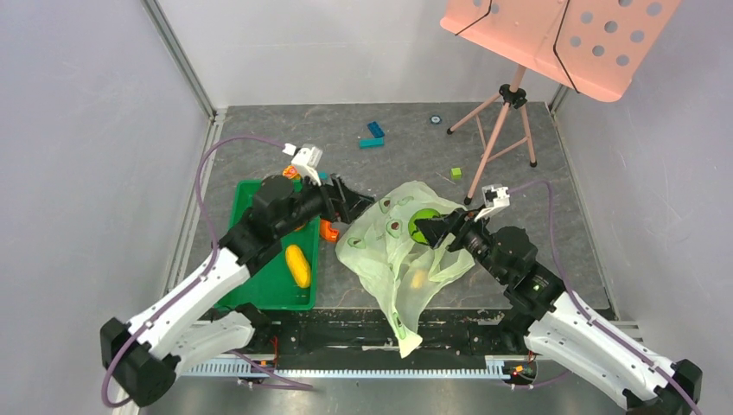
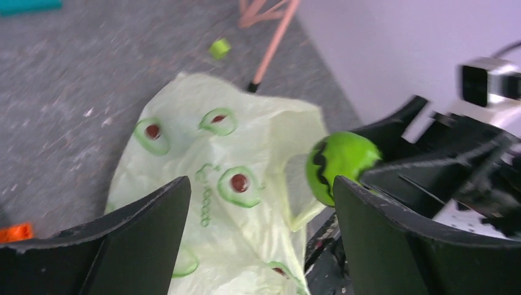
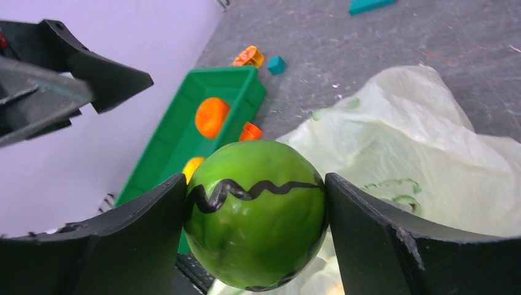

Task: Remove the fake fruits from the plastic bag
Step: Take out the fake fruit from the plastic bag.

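The pale green plastic bag (image 1: 393, 259) lies crumpled on the mat between the arms, and also shows in the left wrist view (image 2: 203, 184). My right gripper (image 1: 430, 226) is shut on a round light green fruit (image 3: 255, 215) with a black wavy line and holds it above the bag. My left gripper (image 1: 363, 203) is open and empty just left of the bag's top, its jaws wide apart (image 2: 261, 184). An oblong yellow fruit (image 1: 298, 264) and a round orange fruit (image 3: 211, 117) lie in the green tray (image 1: 259, 294). A yellowish shape (image 1: 418, 278) shows through the bag.
A flat orange piece (image 1: 328, 230) lies between tray and bag. Teal blocks (image 1: 373, 134) and a small green block (image 1: 455, 173) sit farther back. A pink music stand on a tripod (image 1: 506, 112) stands at the back right. Walls close both sides.
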Robot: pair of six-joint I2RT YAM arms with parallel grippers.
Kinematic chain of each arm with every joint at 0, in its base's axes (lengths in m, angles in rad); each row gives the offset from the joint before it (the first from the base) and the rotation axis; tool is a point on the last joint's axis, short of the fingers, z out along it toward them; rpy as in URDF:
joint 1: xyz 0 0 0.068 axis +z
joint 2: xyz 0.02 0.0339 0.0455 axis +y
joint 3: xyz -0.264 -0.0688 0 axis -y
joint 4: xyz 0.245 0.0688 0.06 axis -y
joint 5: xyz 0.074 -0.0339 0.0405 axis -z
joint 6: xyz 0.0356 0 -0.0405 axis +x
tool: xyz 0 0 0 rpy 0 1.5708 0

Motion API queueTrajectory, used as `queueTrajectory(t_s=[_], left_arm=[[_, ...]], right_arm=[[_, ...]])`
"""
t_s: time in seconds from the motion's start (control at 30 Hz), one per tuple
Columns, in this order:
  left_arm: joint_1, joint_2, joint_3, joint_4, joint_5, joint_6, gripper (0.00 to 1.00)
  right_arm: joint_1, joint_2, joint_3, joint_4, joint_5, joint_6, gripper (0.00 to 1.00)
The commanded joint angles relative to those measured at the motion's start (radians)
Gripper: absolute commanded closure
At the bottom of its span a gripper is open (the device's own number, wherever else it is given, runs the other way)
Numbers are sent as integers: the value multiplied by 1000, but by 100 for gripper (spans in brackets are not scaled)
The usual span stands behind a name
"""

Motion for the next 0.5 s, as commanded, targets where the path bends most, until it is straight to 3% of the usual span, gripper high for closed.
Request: queueTrajectory(t_s=[0.0,0.07,0.17,0.37,0.47], left_arm=[[-2,-97,-119,266,193,-45,8],[-19,-129,-169,367,243,-38,8],[-79,-154,-196,384,217,66,7],[-413,-220,-292,513,-96,522,0],[-499,-189,-287,531,-238,676,0]], right_arm=[[-2,44,73,112,-57,59,35],[-3,70,93,149,-81,87,35],[-2,117,132,180,-126,123,35],[-2,167,182,214,-202,160,35],[-3,170,188,214,-235,171,35]])
